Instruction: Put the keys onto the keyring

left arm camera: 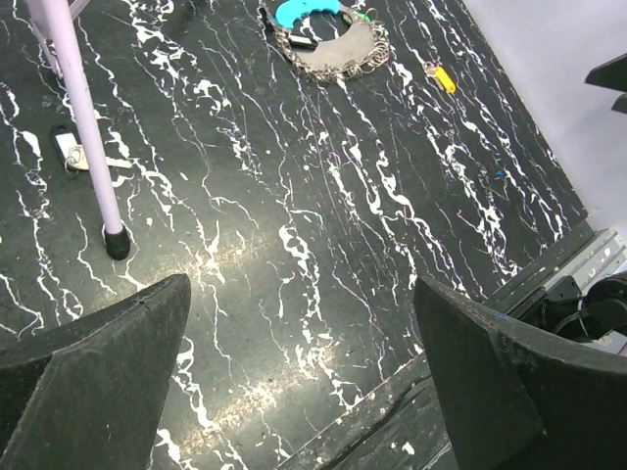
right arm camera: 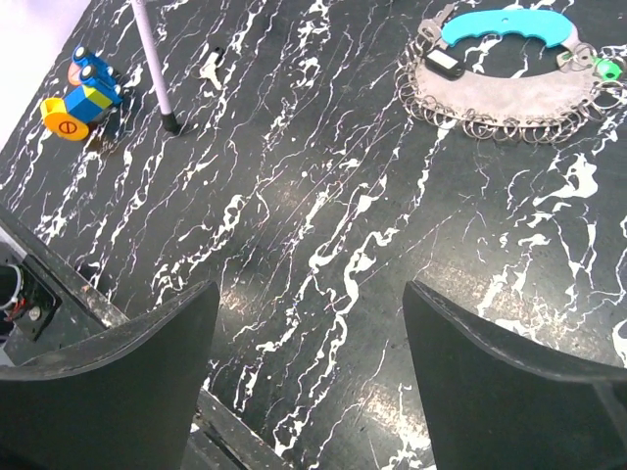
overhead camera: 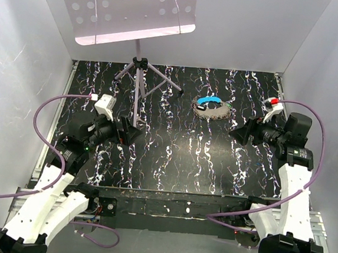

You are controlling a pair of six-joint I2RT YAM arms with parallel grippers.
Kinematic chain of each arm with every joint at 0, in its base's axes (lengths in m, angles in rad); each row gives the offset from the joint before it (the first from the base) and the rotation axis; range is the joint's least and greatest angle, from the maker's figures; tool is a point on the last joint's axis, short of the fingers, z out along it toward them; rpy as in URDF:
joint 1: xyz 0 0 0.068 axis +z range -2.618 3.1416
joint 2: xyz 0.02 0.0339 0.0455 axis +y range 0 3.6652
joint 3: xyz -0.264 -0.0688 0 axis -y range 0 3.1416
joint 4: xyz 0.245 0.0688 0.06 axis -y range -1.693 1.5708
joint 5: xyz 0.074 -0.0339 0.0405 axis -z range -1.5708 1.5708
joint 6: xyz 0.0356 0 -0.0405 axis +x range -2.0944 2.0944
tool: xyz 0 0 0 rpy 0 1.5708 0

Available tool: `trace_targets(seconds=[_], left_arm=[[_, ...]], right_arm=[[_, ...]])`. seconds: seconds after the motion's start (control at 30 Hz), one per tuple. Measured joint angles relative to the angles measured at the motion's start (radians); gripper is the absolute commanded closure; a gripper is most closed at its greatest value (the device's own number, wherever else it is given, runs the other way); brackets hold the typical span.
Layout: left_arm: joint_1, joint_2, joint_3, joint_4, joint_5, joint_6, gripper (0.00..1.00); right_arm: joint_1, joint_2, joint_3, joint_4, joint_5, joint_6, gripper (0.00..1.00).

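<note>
The keyring (overhead camera: 211, 108), a bright blue curved band (right arm camera: 509, 24) over a grey crescent edged with small metal rings (right arm camera: 500, 98), lies on the marbled mat at the back right. A small grey key-like piece (right arm camera: 432, 22) pokes out at the band's left end. A green-headed one (right arm camera: 602, 69) lies at its right end, and a black fob (right arm camera: 443, 64) rests on the crescent. My right gripper (overhead camera: 238, 132) hangs open just right of and nearer than the keyring, holding nothing. My left gripper (overhead camera: 134, 134) is open over the mat's left half, far from the keyring (left arm camera: 328, 44).
A tripod stand (overhead camera: 139, 70) carrying a perforated sheet stands at the back middle, one leg (left arm camera: 83, 117) close to my left gripper. A small pale item (left arm camera: 73, 152) lies by that leg's foot. A blue and yellow toy (right arm camera: 83, 93) and a yellow bit (left arm camera: 441, 78) also lie on the mat.
</note>
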Motion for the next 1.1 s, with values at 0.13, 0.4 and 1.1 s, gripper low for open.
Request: trace_targets(seconds=[0.13,0.4,1.1], left_arm=[[0.000,-0.017,0.008,-0.026,-0.010,0.014,0.02],[0.000,-0.034,0.012,-0.017,-0.043,0.011,0.02],[0.000,-0.106,-0.043,0.045,0.039,0.072,0.02]], right_arm=[[0.000,-0.021,0.036,-0.044,0.022,0.013,0.13],[0.000,-0.029,0.050,-0.114,-0.010,-0.071,0.14],[-0.059,-0.045,0.109,-0.142,0.190,0.080,0.08]])
